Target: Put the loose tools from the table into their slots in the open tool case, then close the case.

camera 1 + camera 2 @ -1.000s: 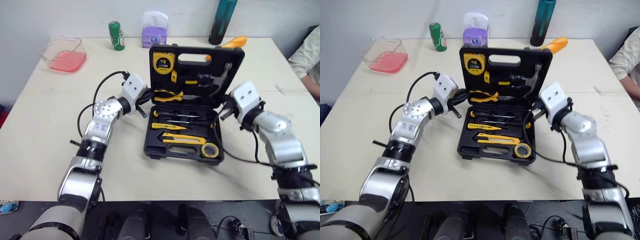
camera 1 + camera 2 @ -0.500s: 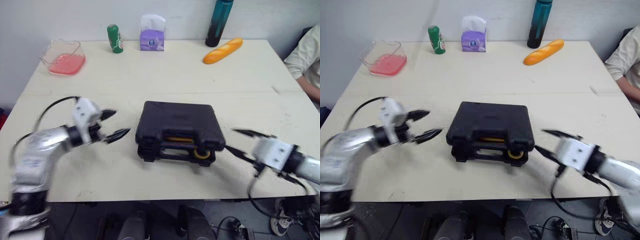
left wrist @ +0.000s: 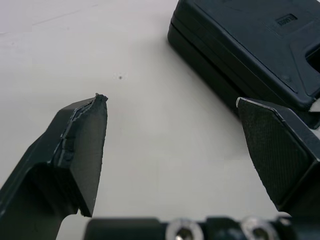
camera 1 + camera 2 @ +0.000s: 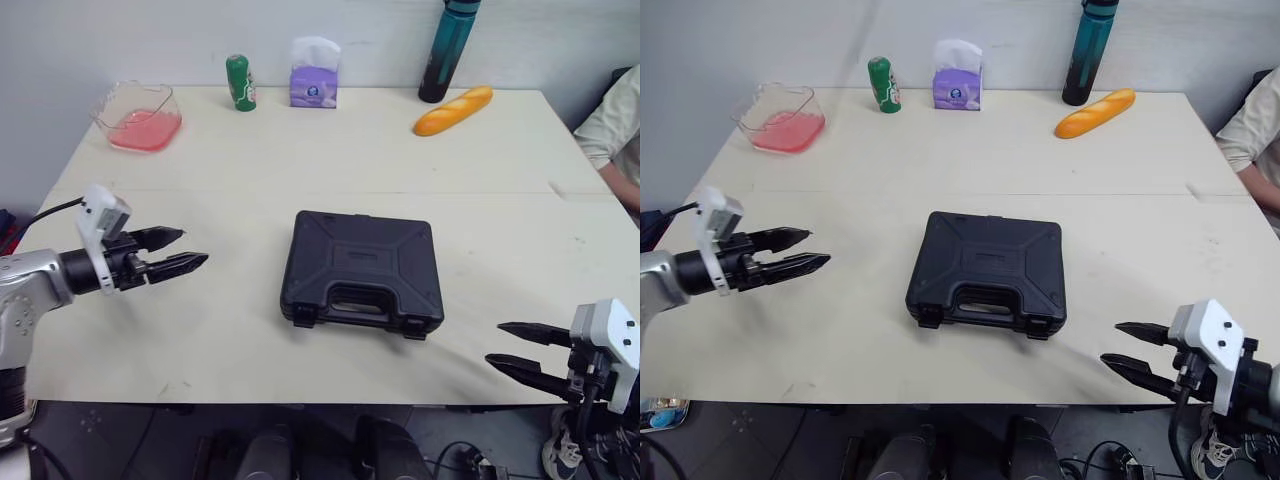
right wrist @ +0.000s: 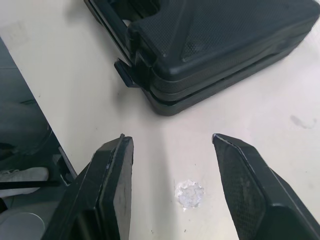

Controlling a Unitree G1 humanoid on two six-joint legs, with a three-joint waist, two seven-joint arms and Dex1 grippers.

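Tool case (image 4: pixel 362 268) shut, middle of table (image 4: pixel 300 150).
Left gripper (image 4: pixel 193 246) and right gripper (image 4: pixel 494 343) wide, empty; case lies between, nearer the right.

The tool case (image 4: pixel 362 270) lies shut in the middle of the table (image 4: pixel 300 150), its handle side near. The left gripper (image 4: pixel 193 246) hovers well left of it and the right gripper (image 4: pixel 495 343) by the near-right edge, both seemingly empty, fingers apart.
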